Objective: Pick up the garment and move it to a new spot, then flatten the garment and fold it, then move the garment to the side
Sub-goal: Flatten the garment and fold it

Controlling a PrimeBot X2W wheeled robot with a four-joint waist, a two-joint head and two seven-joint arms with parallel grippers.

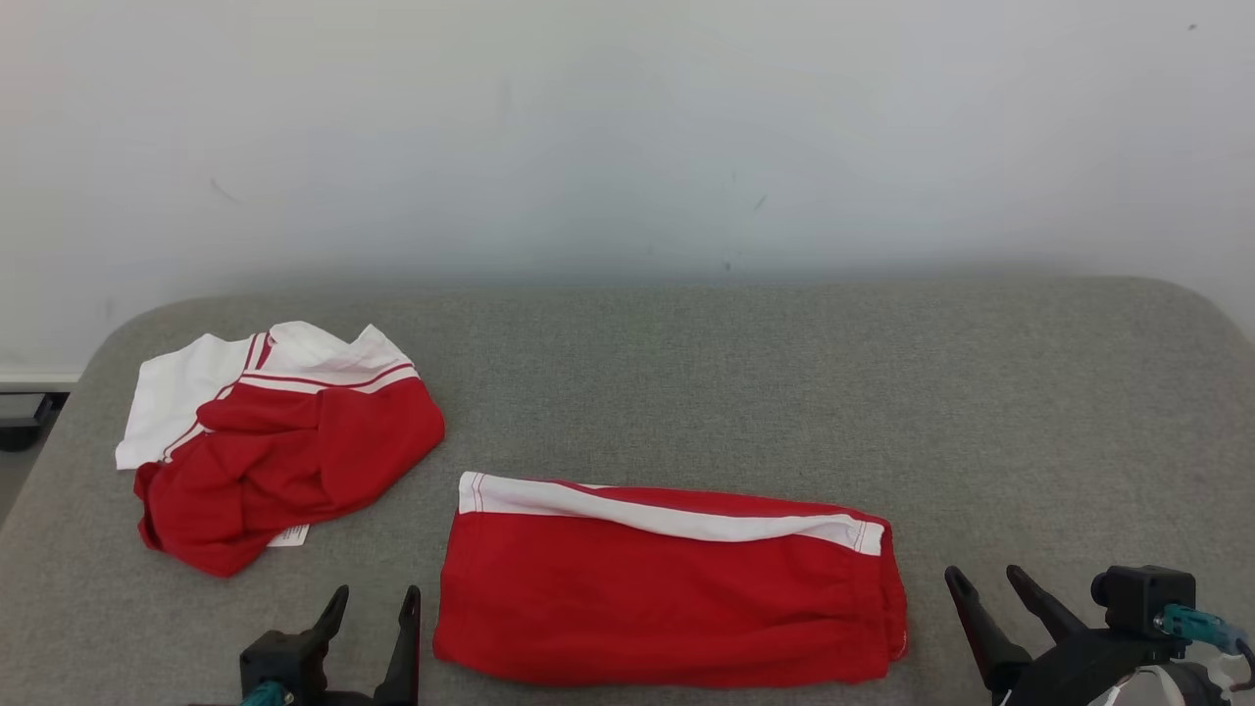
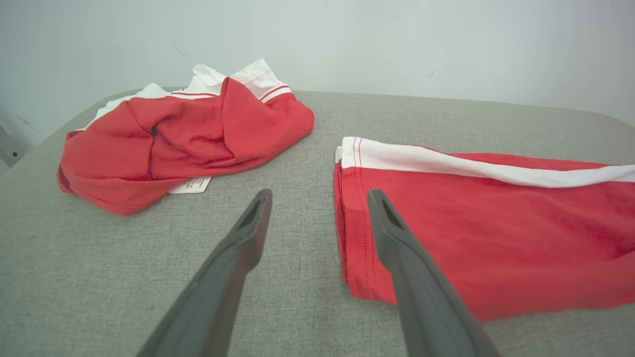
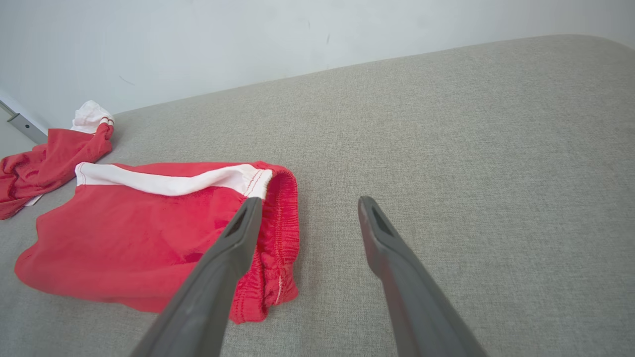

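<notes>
Left gripper (image 1: pixel 376 598) stands at the near edge of the table (image 1: pixel 784 392), fingers spread wide apart and closed on no item. Right gripper (image 1: pixel 983 579) stands at the near right, its fingers likewise wide apart and gripping no item.

Folded garment (image 1: pixel 667 598): red with a white stripe (image 1: pixel 677 518) along its far edge. It lies flat on the grey fabric surface, near the front and roughly central, between the two grippers. Its left end is just beside the left gripper. Its right end, with a gathered elastic waistband (image 3: pixel 283 238), lies near the right gripper with a strip of bare table between them in the head view.

In the left wrist view, the right-hand finger (image 2: pixel 397 248) crosses the garment's stitched left hem in the picture. In the right wrist view, the left-hand finger (image 3: pixel 233 248) crosses the waistband end. There is no contact in either case.

Crumpled garment (image 1: pixel 284 451): red and white, with thin red stripes on its white part. It sits bunched at the far left of the table, apart from the folded garment. A white label (image 1: pixel 289 535) shows at its near edge.

Behind the table's far edge stands a pale wall (image 1: pixel 627 127) with a few small dark marks.
</notes>
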